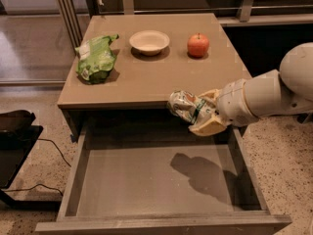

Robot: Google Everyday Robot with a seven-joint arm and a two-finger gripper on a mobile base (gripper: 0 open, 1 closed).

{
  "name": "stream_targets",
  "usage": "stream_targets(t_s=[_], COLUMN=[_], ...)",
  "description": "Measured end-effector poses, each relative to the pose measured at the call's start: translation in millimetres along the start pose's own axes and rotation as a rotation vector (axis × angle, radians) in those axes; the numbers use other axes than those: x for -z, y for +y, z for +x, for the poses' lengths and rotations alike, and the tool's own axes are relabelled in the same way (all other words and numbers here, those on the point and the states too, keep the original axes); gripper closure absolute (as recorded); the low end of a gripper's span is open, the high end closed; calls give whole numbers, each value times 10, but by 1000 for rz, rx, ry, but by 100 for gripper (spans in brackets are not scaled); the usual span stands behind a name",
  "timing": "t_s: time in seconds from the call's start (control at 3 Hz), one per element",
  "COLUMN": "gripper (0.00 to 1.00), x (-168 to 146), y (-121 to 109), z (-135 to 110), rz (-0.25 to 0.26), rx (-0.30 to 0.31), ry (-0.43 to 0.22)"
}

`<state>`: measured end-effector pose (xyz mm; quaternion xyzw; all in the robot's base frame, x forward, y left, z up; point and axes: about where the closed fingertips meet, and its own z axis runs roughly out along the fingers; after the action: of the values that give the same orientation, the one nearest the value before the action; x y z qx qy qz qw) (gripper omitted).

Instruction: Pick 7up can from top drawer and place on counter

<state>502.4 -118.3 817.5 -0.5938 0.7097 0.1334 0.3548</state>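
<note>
My gripper [201, 112] is shut on the 7up can [185, 105], a silvery-white and green can held lying on its side. It hangs in the air above the open top drawer [146, 190], level with the front edge of the counter [146, 77] and just right of its middle. The drawer's flat grey bottom holds nothing; the arm's shadow falls on it at the right. The white arm reaches in from the right edge of the view.
On the counter stand a crinkled green chip bag [96, 58] at the left, a white bowl [149, 42] at the back middle and a red apple [198, 45] at the back right. A dark object with a cable [14, 131] lies on the speckled floor at the left.
</note>
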Motion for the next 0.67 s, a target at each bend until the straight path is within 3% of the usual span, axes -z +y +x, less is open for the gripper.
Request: stream_targets(t_s=[0.33, 0.67], gripper=[100, 100], x=[213, 382], y=[-392, -589], z=[-214, -463], rz=[-4, 37], rx=[27, 62], ry=[5, -21])
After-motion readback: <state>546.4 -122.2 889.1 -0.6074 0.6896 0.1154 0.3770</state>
